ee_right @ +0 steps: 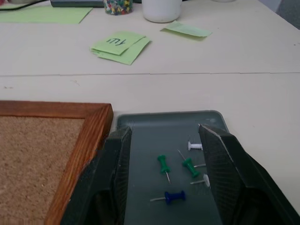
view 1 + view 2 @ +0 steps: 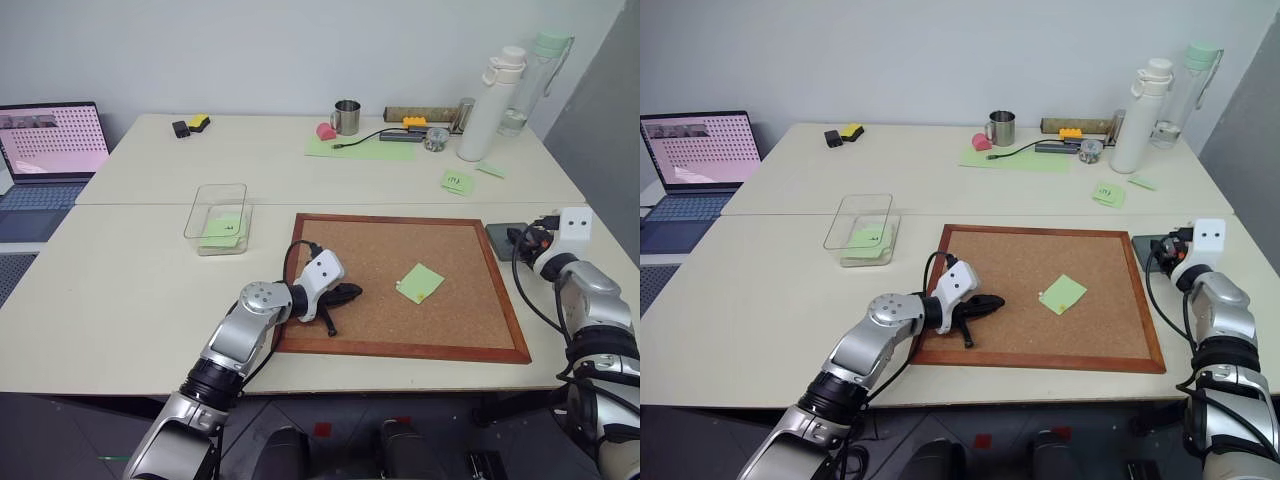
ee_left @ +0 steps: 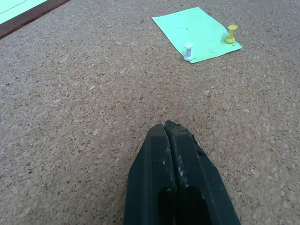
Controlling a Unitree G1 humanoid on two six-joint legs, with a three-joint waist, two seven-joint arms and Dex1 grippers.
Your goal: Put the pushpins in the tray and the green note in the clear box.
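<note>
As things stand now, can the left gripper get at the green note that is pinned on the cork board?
Probably yes. The left gripper, shut, rests on the cork board, and bare cork lies between it and the green note. A white pushpin and a yellow pushpin still pin the note.

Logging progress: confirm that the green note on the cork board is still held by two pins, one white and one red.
Wrong colour. The left wrist view shows the small light-green square note pinned to the cork board by a white pushpin and a yellow pushpin, not red.
</note>
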